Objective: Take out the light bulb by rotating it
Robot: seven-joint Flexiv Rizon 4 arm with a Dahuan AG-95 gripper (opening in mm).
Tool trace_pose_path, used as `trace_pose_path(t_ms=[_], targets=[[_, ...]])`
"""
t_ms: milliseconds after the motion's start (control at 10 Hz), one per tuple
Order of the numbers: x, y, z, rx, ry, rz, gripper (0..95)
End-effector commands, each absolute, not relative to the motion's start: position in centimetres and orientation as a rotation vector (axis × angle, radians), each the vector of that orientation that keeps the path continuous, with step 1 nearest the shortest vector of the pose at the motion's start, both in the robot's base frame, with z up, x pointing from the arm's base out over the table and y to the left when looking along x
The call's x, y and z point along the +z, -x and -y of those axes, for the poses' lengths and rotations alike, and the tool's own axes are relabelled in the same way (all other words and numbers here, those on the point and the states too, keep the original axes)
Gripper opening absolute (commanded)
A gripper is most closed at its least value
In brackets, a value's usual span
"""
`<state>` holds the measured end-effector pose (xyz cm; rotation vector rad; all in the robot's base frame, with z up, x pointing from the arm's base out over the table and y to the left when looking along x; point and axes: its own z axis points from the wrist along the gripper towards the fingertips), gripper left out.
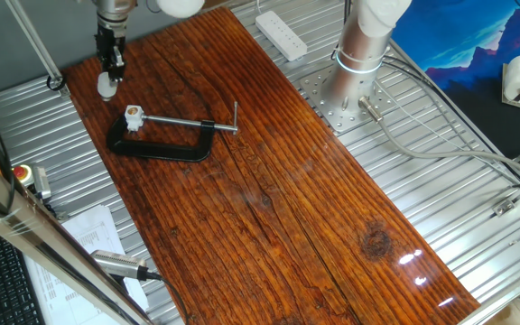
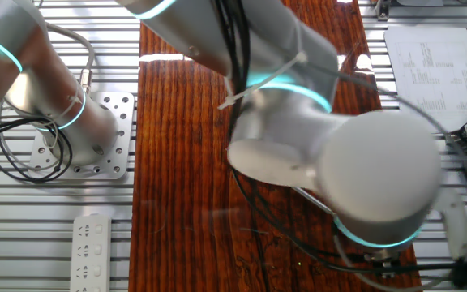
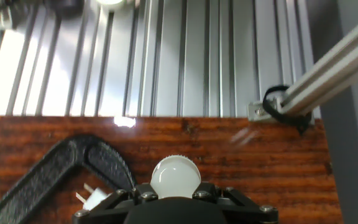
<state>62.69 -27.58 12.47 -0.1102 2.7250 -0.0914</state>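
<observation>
Bulb (image 1: 106, 86) clear of socket stub (image 1: 134, 116), pinched in closed jaws of gripper (image 1: 108, 77) above worktop (image 1: 269, 181) far corner. Risk: slip & drop if grip loosens; frosted glass could crack on wood.

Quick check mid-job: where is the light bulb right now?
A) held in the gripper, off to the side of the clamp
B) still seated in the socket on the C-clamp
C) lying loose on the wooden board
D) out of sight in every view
A: in one fixed view the light bulb hangs from the gripper, apart from the socket on the C-clamp, and the hand view shows it between the fingers.
</observation>
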Motion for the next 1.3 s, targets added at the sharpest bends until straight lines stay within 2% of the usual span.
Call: trace_pose_path(t_ms=[100,400,700,1300], targets=[[12.1,-64.0,28.1,-0.090,0.136,-2.681,0.0],[11.5,-65.3,28.6,-0.084,0.133,-2.676,0.0],[10.5,-65.3,28.5,-0.075,0.124,-2.675,0.0],[10.4,-65.3,28.5,-0.080,0.140,-2.686,0.0]])
